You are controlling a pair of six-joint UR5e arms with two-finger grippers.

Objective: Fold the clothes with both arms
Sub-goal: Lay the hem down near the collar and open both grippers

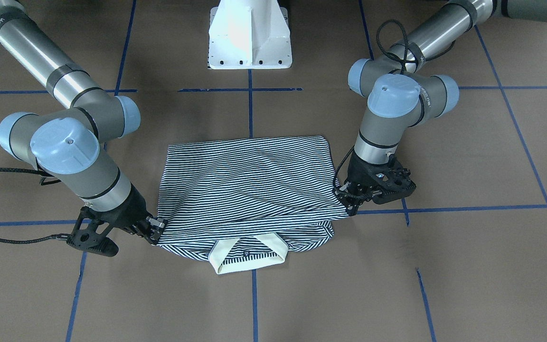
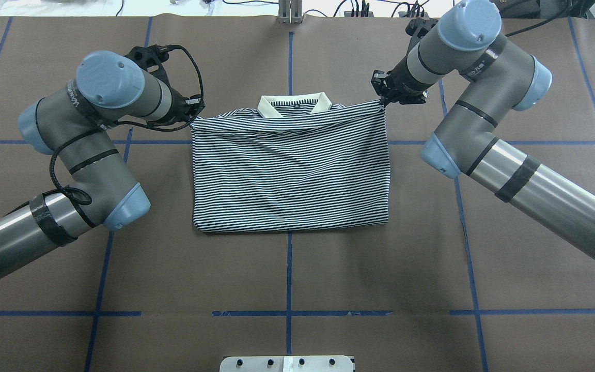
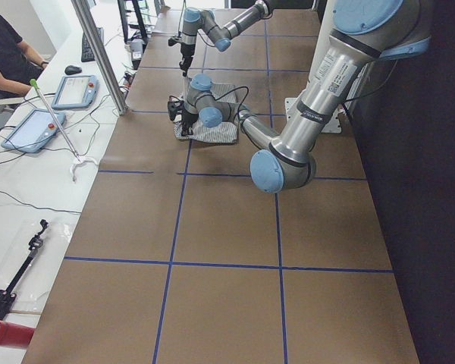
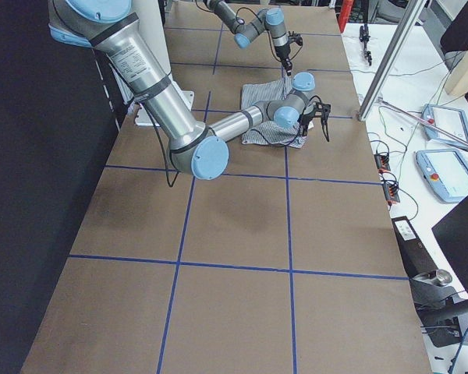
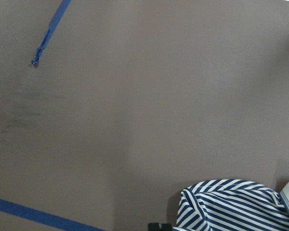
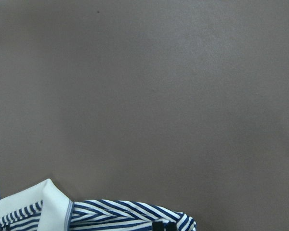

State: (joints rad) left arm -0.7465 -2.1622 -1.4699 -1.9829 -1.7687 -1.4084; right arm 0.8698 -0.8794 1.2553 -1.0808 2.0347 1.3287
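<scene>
Now, the left pincer point(image 2: 194, 111) is clenched on its striped corner and the right pincer point(image 2: 383, 99) on the opposite corner. The held edge stretches straight between them, just short of the cream collar point(image 2: 292, 105). The polo shirt point(image 2: 292, 175) lies doubled on the desk point(image 2: 287, 274), running back from both pincers toward the robot, its long axis crosswise. Each arm is nearest its own corner, so lowering together looks like the call.

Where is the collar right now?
In the overhead view the collar sits at the far edge of the shirt, on the centre tape line, between the left gripper and right gripper.
</scene>
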